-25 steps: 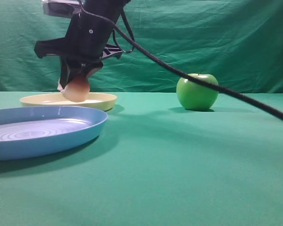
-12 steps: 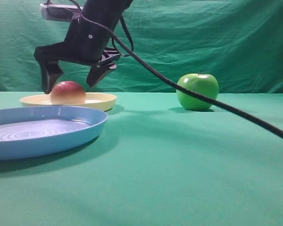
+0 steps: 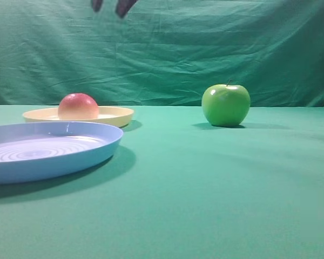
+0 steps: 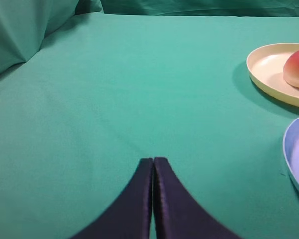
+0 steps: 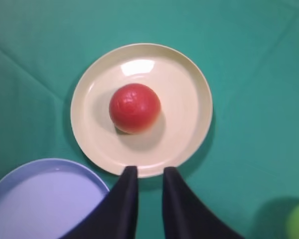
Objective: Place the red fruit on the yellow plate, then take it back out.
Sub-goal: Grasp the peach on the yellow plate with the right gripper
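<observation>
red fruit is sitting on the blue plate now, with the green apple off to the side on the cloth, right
Not quite. The red fruit sits on the yellow plate, not the blue plate, which lies next to it and holds nothing that shows. The right wrist view from above makes this plain. The rest holds: the green apple stands apart on the cloth.

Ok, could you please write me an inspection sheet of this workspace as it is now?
Surface: green cloth, slightly creased.
Job's things: red fruit rests on yellow plate, near its middle, nothing touching it.
Clutter: blue plate beside the yellow one; green apple standing apart.
Grippers: left gripper jaws shut, empty; right gripper above the plate, jaws slightly open, empty.
Cables: nothing seen.
Surroundings: green backdrop curtain.
</observation>
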Controlling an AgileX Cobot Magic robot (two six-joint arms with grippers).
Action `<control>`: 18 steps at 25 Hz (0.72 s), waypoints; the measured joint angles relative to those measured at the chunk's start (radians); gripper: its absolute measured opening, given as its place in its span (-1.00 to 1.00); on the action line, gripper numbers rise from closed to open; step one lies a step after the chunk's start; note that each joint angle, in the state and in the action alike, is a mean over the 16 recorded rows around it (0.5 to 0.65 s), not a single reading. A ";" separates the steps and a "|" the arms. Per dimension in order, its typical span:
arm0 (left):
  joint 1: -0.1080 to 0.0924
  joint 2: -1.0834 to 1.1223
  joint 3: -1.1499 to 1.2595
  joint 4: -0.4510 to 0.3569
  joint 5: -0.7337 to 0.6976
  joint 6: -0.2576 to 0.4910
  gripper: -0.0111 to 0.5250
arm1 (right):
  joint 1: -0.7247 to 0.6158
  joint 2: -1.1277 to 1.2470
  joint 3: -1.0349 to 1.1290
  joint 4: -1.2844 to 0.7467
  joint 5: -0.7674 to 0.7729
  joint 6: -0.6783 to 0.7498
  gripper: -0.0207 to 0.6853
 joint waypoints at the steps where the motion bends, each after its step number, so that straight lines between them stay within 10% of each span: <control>1: 0.000 0.000 0.000 0.000 0.000 0.000 -0.96 | -0.004 -0.025 0.004 0.000 0.016 0.002 -0.87; 18: 0.000 0.000 0.000 0.000 0.000 0.000 -0.96 | -0.013 -0.513 0.298 -0.075 0.081 0.115 -0.94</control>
